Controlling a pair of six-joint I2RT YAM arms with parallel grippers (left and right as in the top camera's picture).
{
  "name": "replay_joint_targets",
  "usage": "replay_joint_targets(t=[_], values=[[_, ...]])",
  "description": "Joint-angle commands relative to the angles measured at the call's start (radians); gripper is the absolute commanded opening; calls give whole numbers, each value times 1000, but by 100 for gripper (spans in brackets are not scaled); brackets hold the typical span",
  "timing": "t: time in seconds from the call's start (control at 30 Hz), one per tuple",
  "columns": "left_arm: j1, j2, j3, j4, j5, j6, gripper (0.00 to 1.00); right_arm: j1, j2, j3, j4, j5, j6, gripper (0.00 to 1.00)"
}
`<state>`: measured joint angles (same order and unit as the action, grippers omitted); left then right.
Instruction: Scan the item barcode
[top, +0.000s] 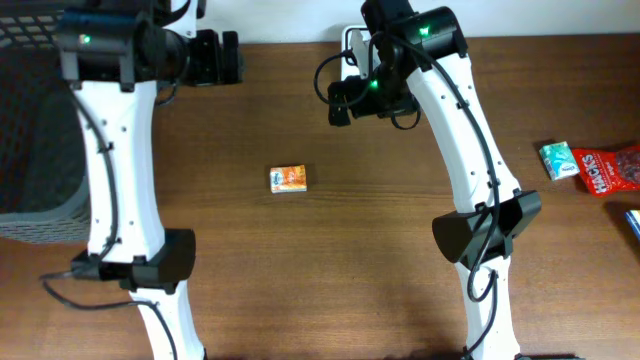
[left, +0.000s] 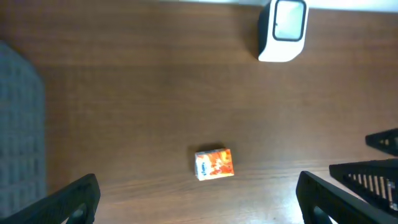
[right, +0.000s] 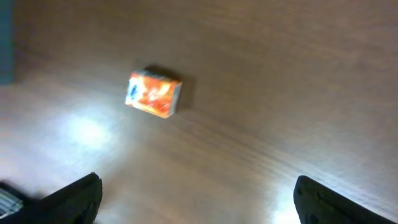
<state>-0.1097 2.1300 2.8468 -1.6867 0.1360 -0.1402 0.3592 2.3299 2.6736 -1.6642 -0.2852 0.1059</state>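
Observation:
A small orange box (top: 288, 179), the item, lies flat on the brown table between my two arms. It shows in the left wrist view (left: 214, 163) and the right wrist view (right: 153, 93), and nothing touches it. The white scanner (left: 283, 30) stands at the table's far edge; in the overhead view the scanner (top: 352, 45) is partly hidden behind my right arm. My left gripper (top: 232, 57) (left: 198, 202) hovers at the back left, open and empty. To the upper right of the box, my right gripper (top: 340, 103) (right: 198, 199) is open and empty as well.
A dark grey basket (top: 30, 120) fills the left edge of the table. At the far right lie a teal packet (top: 557, 160), a red snack bag (top: 612, 170) and a blue item (top: 633, 222) cut by the frame.

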Motion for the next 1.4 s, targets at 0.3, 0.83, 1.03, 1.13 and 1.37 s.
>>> replay_joint_targets(t=[0.3, 0.83, 1.03, 1.13, 1.37], values=[[1, -520, -483, -1, -142, -85, 99, 154, 33, -7, -5, -77, 7, 98], [1, -667, -1086, 30, -408, -319, 99, 290, 36, -294, 320, 218, 6, 66], [1, -667, -1156, 75, -422, -319, 99, 310, 36, -512, 493, 123, -182, 52], [1, -667, -1164, 81, -422, -324, 99, 335, 36, -605, 555, 157, -261, 44], [1, -667, -1164, 82, -456, -341, 99, 374, 36, -640, 587, 287, -393, 44]])
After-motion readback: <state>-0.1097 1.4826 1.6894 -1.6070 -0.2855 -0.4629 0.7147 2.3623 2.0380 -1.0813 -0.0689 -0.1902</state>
